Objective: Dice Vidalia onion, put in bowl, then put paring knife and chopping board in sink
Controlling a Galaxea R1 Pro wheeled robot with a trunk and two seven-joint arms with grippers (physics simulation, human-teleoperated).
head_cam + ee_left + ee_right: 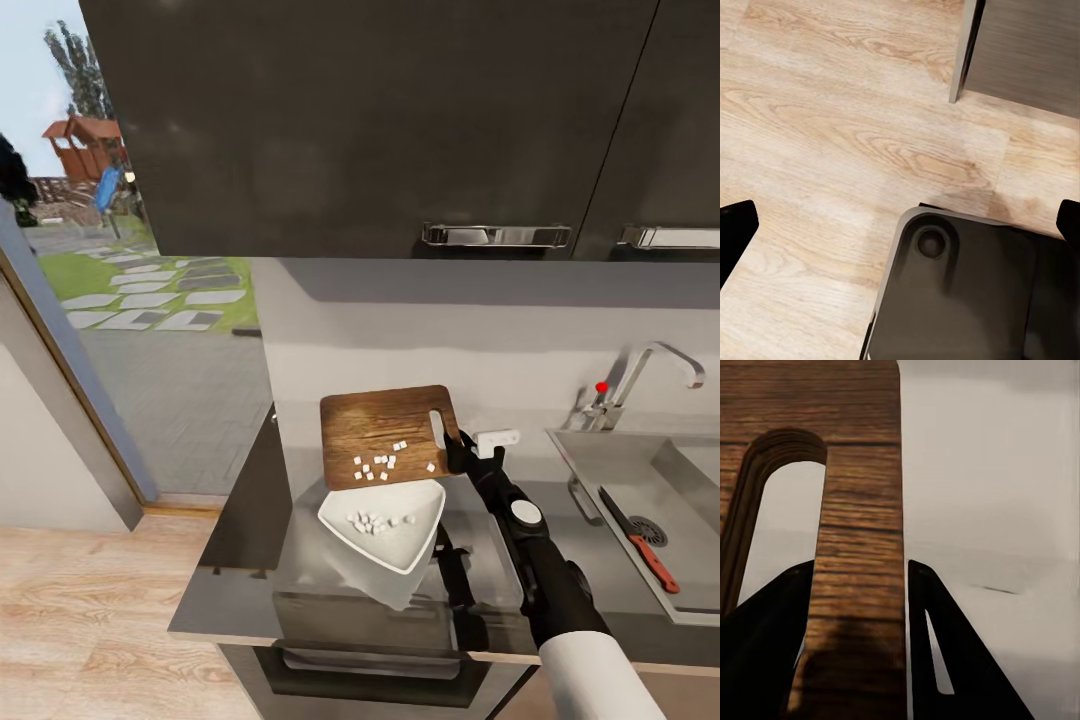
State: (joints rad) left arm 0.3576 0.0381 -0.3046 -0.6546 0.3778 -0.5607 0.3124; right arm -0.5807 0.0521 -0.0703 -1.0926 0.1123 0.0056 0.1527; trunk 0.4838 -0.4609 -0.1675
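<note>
— Currently, item one: the chopping board point(385, 432)?
— Clamped at its handle end by the right gripper point(461, 453), raised and tilted over the white bowl point(384, 527) on the countertop point(250, 540). Diced onion pieces point(378, 464) lie on the board; more sit in the bowl.
— Paring knife point(638, 540)?
— In the sink point(640, 490), beside the drain.
— Left gripper point(900, 225)?
— Fingers spread wide, empty, above the wooden floor point(832, 135).
</note>
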